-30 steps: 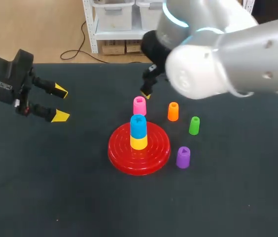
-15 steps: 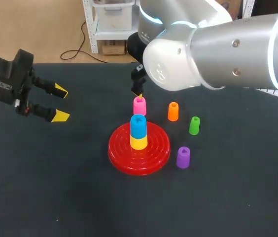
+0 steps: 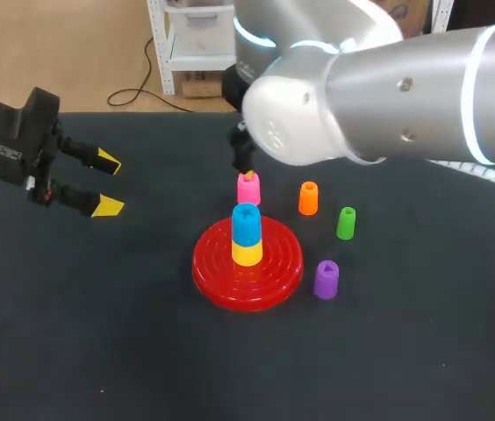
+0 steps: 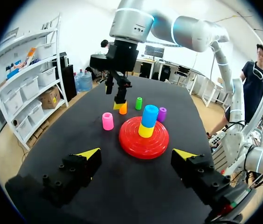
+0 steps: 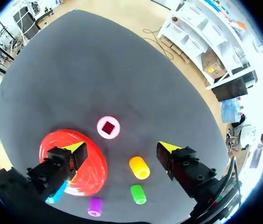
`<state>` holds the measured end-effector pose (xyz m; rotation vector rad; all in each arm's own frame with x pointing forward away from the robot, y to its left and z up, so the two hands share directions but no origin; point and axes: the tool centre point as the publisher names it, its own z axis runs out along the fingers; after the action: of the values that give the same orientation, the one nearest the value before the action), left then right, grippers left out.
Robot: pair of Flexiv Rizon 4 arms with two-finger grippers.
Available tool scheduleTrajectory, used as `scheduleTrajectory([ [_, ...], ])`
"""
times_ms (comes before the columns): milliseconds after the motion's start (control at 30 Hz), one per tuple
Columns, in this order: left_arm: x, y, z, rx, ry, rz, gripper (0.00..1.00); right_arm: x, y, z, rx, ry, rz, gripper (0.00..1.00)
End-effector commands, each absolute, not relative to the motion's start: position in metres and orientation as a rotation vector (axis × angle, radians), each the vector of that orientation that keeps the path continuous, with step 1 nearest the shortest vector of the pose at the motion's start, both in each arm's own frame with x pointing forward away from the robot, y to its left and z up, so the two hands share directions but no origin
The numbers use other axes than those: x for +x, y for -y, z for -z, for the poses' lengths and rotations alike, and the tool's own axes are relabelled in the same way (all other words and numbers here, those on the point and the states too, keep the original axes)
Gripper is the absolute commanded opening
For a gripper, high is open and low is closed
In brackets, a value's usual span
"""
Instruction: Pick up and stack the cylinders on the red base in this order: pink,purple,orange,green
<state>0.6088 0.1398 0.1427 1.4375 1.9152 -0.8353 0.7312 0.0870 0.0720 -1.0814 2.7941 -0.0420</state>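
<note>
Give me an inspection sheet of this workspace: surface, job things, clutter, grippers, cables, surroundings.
Surface: dark table, nothing spilled.
Job's things: red base carries a yellow cylinder with a blue cylinder on it; pink cylinder, orange cylinder, green cylinder and purple cylinder stand on the table beside it.
Clutter: nothing seen.
Grippers: left gripper open, apart from everything; right gripper open, above the pink cylinder.
Cables: nothing seen on the table.
Surroundings: nothing seen reaching over the table.
</note>
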Motion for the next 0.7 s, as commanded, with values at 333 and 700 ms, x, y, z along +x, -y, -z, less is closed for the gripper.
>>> scheduleTrajectory([
  [333,0.608,-0.140,-0.142,1.436,-1.912,0.835,1.00,0.738,-0.107,-0.051,-1.085,-2.915,0.032,1.00],
  [700,0.608,-0.140,-0.142,1.436,-1.912,0.835,1.00,0.738,-0.111,-0.037,-1.074,-2.954,-0.028,0.99],
])
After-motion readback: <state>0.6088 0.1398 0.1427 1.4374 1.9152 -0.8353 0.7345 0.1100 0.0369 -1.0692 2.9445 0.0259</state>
